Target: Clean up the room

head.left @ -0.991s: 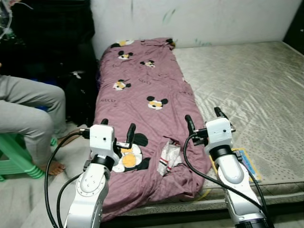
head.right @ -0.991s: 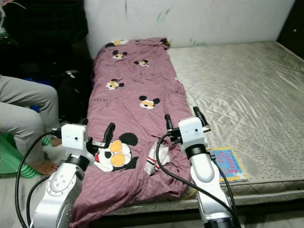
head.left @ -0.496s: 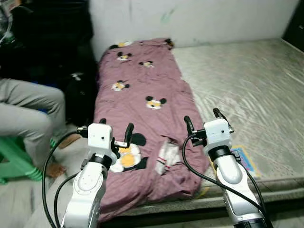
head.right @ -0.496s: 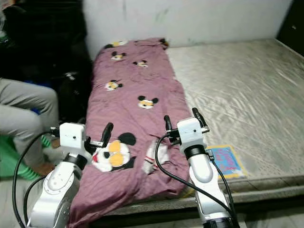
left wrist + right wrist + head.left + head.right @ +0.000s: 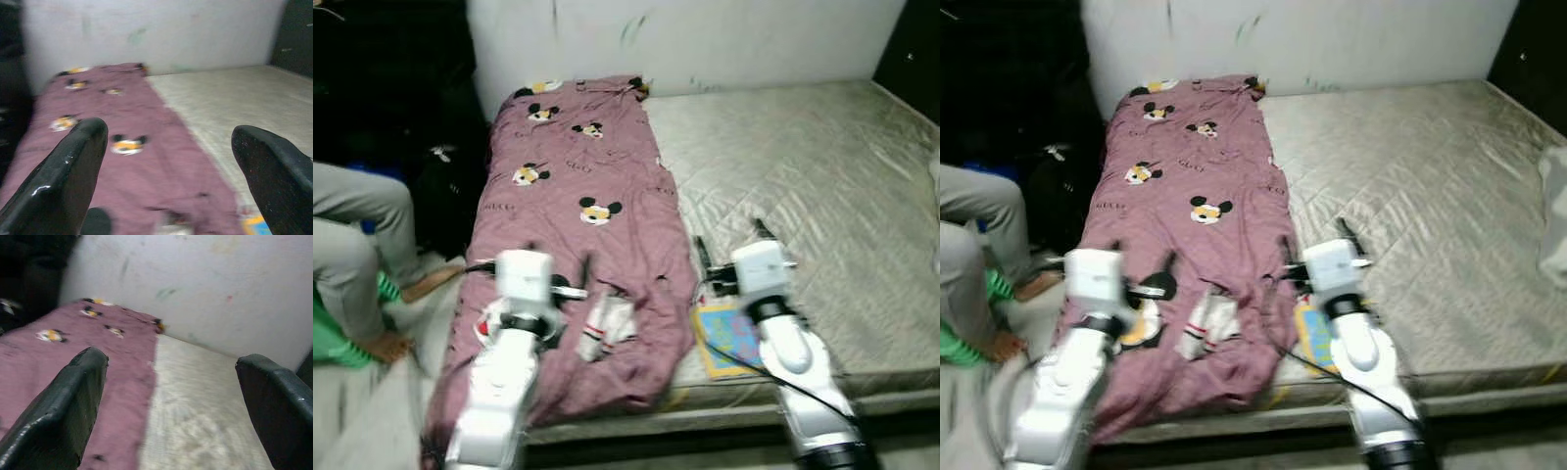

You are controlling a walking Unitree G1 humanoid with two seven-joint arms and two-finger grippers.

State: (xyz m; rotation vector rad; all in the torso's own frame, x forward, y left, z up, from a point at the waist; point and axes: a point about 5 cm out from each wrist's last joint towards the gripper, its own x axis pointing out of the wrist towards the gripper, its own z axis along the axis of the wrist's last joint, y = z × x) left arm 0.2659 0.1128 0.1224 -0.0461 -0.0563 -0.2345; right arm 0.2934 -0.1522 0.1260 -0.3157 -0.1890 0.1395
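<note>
the cleaning has hardly begun. the purple mouse blanket (image 5: 578,225) lies rumpled on the mattress (image 5: 803,186), a picture book (image 5: 729,338) beside it. left gripper (image 5: 558,269) and right gripper (image 5: 729,240) spread wide, holding nothing.

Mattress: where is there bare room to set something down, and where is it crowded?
The mattress is bare from the purple blanket across to the pale cloth at its far right edge. Crowded: the near edge, where a colourful book lies under the right tool, and a striped cloth sits on the blanket by the left tool.
</note>
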